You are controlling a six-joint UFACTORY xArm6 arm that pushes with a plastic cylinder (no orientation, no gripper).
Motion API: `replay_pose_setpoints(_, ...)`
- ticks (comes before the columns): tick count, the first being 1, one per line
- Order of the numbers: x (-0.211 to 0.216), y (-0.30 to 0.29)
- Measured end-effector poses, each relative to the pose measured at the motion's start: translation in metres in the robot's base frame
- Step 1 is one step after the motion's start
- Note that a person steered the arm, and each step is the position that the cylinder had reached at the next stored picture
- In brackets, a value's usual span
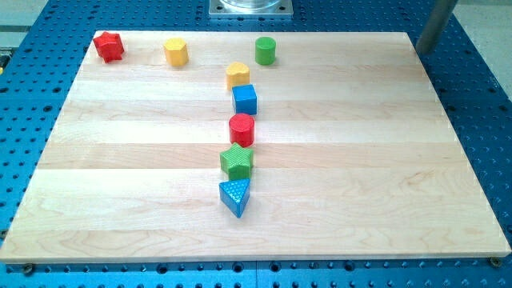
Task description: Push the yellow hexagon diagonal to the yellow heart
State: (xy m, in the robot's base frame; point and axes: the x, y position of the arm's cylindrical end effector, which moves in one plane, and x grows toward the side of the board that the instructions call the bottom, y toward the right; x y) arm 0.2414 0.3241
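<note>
The yellow hexagon (175,51) sits near the board's top edge, left of centre. The yellow heart (238,74) lies to its right and slightly lower, touching the blue cube (245,99) below it. My tip (422,50) is at the board's top right corner, far to the right of both yellow blocks and touching no block.
A red star (108,46) sits at the top left corner and a green cylinder (266,50) is right of the hexagon. Below the cube, a red cylinder (242,129), green star (237,161) and blue triangle (234,196) form a column on the wooden board (384,160).
</note>
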Motion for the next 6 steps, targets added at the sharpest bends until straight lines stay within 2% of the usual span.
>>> replay_pose_setpoints(2, -0.009, -0.002)
replay_pose_setpoints(3, -0.016, -0.024)
replay_pose_setpoints(4, -0.019, -0.108)
replay_pose_setpoints(5, -0.045, -0.177)
replay_pose_setpoints(6, -0.049, -0.207)
